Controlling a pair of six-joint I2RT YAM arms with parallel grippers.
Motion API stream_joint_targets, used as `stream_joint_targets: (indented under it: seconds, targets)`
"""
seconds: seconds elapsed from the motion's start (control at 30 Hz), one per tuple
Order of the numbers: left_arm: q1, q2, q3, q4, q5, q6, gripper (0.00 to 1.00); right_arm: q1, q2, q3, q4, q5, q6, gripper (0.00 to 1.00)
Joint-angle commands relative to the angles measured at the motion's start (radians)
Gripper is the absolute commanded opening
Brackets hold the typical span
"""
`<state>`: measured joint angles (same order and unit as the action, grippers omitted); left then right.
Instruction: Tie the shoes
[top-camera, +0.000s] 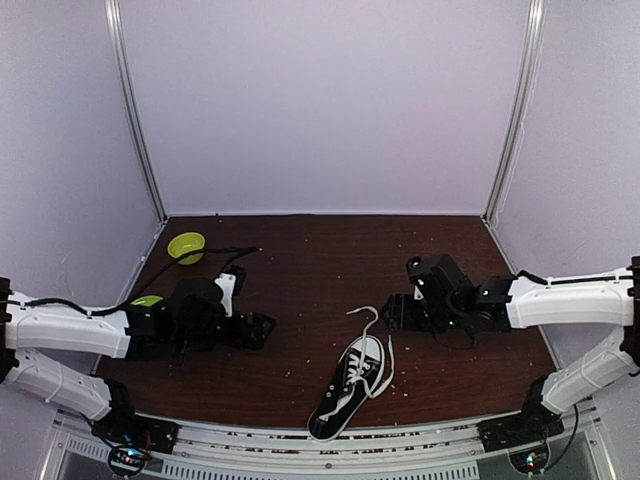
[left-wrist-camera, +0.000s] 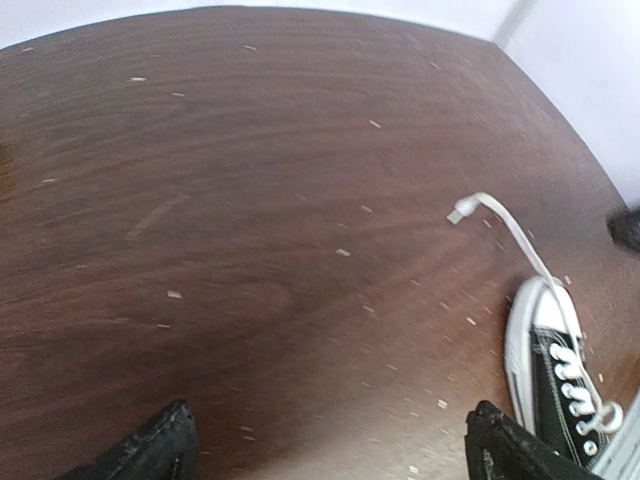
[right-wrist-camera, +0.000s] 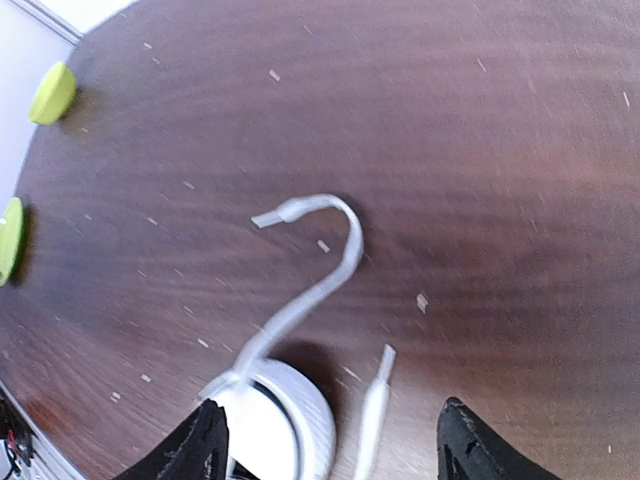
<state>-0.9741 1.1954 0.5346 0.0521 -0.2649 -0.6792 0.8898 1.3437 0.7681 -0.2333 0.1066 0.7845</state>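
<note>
**Grippers released, sneaker untied: pre-grasp stage**

Left gripper (top-camera: 256, 329): jaws spread wide, nothing between them, hovering low over bare desk (top-camera: 320, 250), well apart from the shoe on its left side. In the left wrist view the shoe sat at the far right edge of the frame.

Right gripper (top-camera: 393, 312): likewise released and empty, held near the toe end; its wrist view looked down between the fingers onto the toe cap and both lace ends.

Sneaker (top-camera: 350, 388): black canvas, white sole, lying at the near edge of the desk right of centre, toe pointing away from the arm bases. Eyelets laced; no knot or bow.

Long lace end (top-camera: 368, 316): curved out past the toe in a hook on the desk.

Short lace end (top-camera: 390, 355): straight, just beside the toe on the right.

Green bowl (top-camera: 186, 246): far left, uninvolved.

Step, as judged: opening approach, no lace taken up. Next move likely calls for each gripper to descend onto a separate lace end and pinch it close to the desk before crossing.
</note>
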Motion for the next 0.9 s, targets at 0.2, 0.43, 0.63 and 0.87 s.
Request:
stream_joint_targets:
  seconds: [0.2,0.43,0.63,0.87]
  targets:
    - [0.253,-0.19,-0.105,-0.01,0.009,0.018,0.97,0.111,0.054,-0.028,-0.17,0.004,0.118,0.6]
    - [0.264,-0.177,-0.053,-0.092,0.021,0.062,0.98,0.143,0.193,0.076,-0.268,0.047,0.135,0.47]
    - [0.264,-0.146,-0.047,-0.088,0.051,0.062,0.98,0.167,0.207,0.076,-0.311,0.063,0.169,0.37]
    - [0.264,-0.107,-0.03,-0.073,0.08,0.077,0.98,0.197,0.242,0.079,-0.295,0.054,0.181,0.32]
